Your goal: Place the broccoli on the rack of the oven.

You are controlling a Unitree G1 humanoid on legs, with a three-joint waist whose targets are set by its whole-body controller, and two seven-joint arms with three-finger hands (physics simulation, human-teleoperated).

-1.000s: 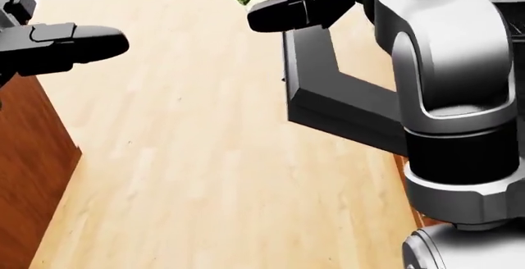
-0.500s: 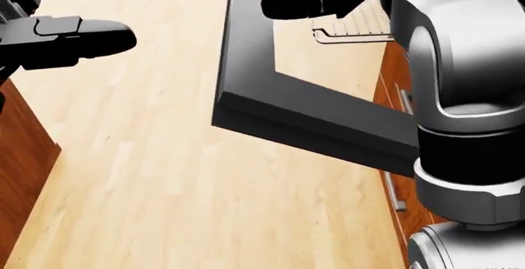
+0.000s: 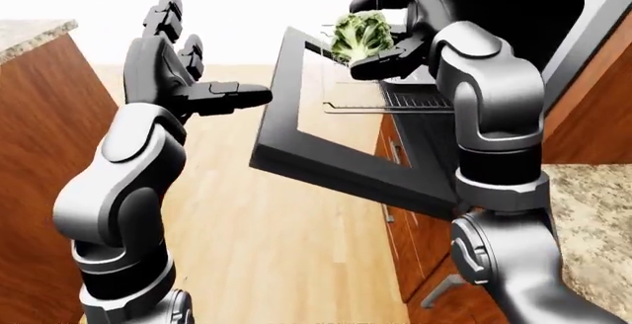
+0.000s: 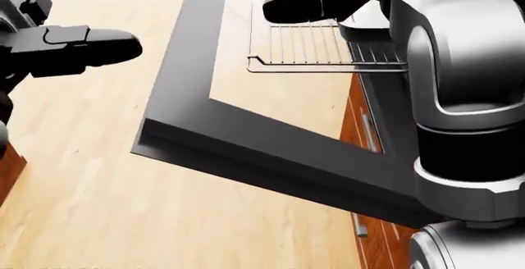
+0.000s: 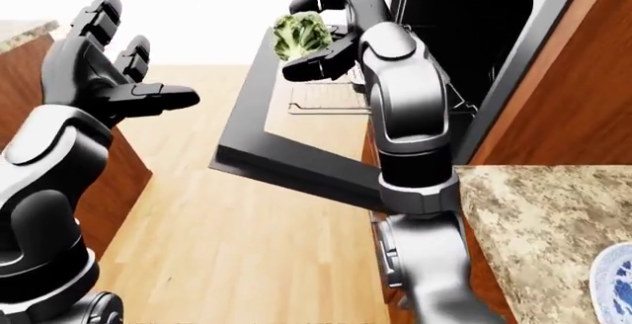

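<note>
Right hand [image 3: 380, 31]: fingers curled round the broccoli [image 3: 361, 33], pinching it from above and below.
Broccoli: held at 12 o'clock in the left-eye view, above the pulled-out rack [image 4: 324, 50].
Left hand [image 3: 183, 79]: fingers spread, touching nothing.
Oven door [image 3: 326, 165]: open.

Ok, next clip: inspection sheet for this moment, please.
Surface: oven rack pulled out over the open oven door, with a tray on it.
Job's things: broccoli held in the air above the rack's outer end, not yet set down.
Clutter: blue-patterned plate on the granite counter at lower right.
Grippers: right hand shut on the broccoli; left hand open, empty, off to the left.
Cables: nothing seen.
Surroundings: wood floor, brown cabinets.
</note>
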